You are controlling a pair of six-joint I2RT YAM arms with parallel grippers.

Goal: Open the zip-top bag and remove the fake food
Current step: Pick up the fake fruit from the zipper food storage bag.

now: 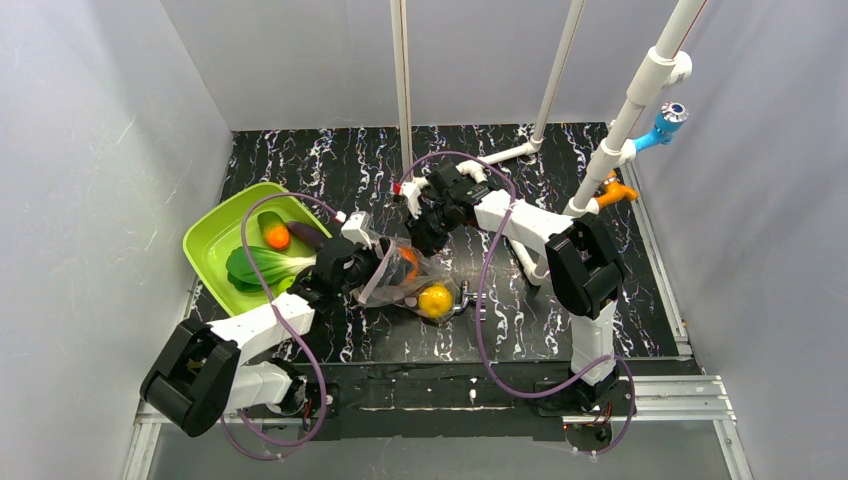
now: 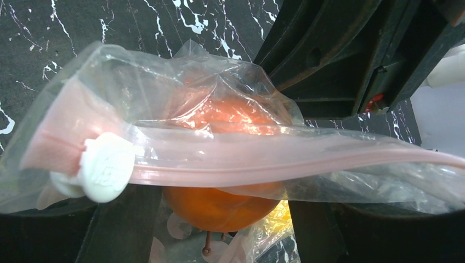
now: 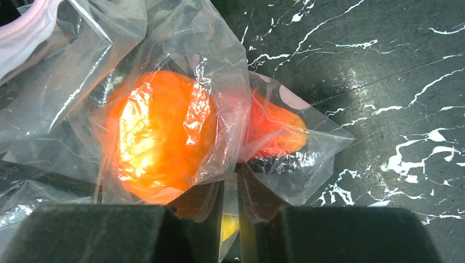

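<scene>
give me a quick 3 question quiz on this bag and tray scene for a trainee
1. True or false: the bok choy lies in the green tray.
2. Which is inside the zip-top bag? A eggplant, B lemon, C bok choy.
3. Which gripper pinches the bag's film near the orange?
Key: 1 true; 2 B; 3 the right gripper.

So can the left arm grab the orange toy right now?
Probably not yet. The orange toy sits between the open jaws of the left gripper, but the bag wraps it and the pink zip strip lies across.
</scene>
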